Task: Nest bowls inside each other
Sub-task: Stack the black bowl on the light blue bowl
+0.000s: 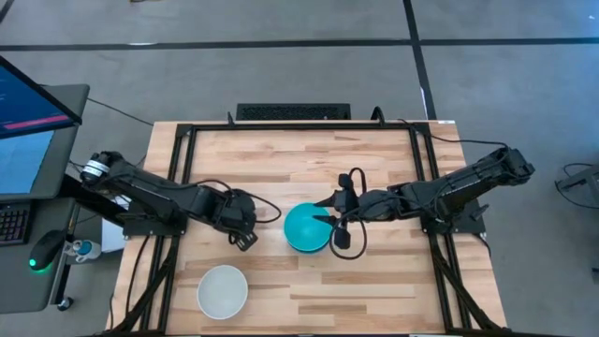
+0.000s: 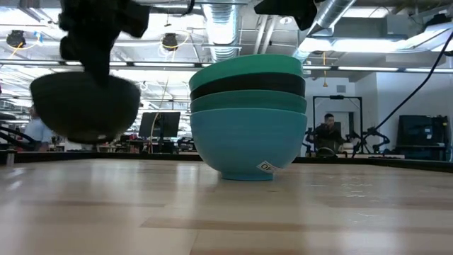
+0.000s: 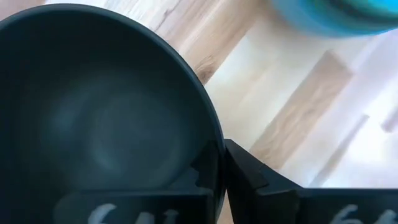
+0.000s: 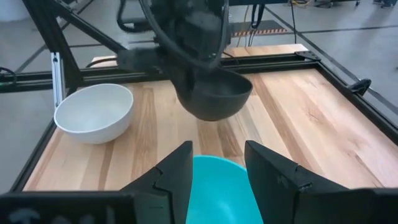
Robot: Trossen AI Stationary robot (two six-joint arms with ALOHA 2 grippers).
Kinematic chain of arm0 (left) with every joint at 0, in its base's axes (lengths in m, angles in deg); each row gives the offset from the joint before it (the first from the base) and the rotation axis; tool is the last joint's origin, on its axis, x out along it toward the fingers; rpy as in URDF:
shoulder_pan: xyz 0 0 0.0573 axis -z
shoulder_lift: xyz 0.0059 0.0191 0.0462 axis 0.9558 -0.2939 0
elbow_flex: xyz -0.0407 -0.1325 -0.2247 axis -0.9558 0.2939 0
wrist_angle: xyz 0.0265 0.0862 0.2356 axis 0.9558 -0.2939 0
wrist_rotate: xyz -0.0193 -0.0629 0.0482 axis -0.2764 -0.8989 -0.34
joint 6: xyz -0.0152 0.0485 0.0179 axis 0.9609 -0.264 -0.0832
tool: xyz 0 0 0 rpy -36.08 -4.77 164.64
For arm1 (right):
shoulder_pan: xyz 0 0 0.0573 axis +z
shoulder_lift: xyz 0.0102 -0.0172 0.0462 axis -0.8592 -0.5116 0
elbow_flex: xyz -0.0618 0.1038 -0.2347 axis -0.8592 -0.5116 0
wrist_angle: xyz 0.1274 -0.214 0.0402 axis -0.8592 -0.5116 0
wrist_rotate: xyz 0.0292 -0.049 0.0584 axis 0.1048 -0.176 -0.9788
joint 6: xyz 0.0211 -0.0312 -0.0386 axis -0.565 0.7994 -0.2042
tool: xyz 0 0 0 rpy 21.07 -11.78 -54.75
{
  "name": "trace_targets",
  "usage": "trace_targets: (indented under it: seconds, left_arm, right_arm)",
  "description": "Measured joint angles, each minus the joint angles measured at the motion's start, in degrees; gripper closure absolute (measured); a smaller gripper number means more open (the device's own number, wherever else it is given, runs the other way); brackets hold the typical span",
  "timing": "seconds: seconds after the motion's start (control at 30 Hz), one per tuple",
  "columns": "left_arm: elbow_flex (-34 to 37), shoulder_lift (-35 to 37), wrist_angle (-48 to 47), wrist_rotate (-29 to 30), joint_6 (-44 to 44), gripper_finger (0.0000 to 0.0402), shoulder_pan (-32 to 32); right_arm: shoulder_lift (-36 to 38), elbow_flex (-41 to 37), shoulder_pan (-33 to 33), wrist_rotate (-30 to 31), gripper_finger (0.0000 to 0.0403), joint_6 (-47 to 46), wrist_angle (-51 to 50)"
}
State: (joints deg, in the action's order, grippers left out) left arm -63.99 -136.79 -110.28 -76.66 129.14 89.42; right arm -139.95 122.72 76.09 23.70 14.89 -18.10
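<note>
A stack of four nested bowls (image 1: 305,227) stands on its foot at the table's middle; in the low view the stack (image 2: 248,113) reads blue at the bottom, then teal, black and green on top. My left gripper (image 1: 243,231) is just left of the stack, shut on a second black bowl (image 2: 85,106). That bowl (image 4: 214,93) also shows in the right wrist view. My right gripper (image 1: 342,213) hangs open above the stack's right rim (image 4: 217,186), touching nothing. A white bowl (image 1: 223,290) sits upright near the table's near edge. My left gripper pinches the black bowl's rim (image 3: 214,146), one finger (image 3: 196,180) inside the bowl and one finger (image 3: 255,177) outside the wall. It comes from above, pointing down. The bowl hangs upright below the fingers, lifted clear of the table.
A black metal frame (image 1: 187,140) runs along the table's left, far and right sides. Bare wood (image 1: 393,290) lies right of the white bowl and behind the stack. A monitor (image 1: 28,122) and a mouse stand off the table's left side; people sit in the room beyond.
</note>
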Motion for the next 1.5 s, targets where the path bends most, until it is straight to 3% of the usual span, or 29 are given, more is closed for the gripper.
trace_targets:
  seconds: [0.33, 0.53, 0.73, 0.93, 1.17, 1.5]
  left_arm:
    - [-11.69, -0.91, -1.26, 3.81, -3.86, 0.0401, 0.0]
    - [-19.39, -6.45, -3.71, 3.57, -8.32, 0.0401, 0.0]
    - [-28.84, -13.43, -3.72, 3.45, -15.83, 0.0401, 0.0]
    - [-36.63, -17.33, -3.71, 2.48, -19.39, 0.0401, -0.61]
    - [-38.38, -17.4, -3.39, 2.55, -19.2, 0.0401, -1.19]
    - [-38.77, -19.54, 4.58, 0.95, -19.23, 0.0401, -2.54]
  right_arm:
    - [0.94, -0.02, 0.96, 0.0, 0.0233, 0.14, -1.65]
    - [2.72, -0.1, 3.33, 0.11, 0.0233, 2.85, -3.33]
    - [4.28, -0.18, 4.02, 0.86, 0.0233, -1.32, -11.28]
    - [8.41, -4.41, 7.27, 2.34, 0.0233, -2.04, -9.27]
    - [17.1, -12.22, 13.61, 11.52, 0.0233, -7.63, -7.79]
    - [26.87, -20.95, 19.83, 18.63, 0.0233, -11.61, -5.56]
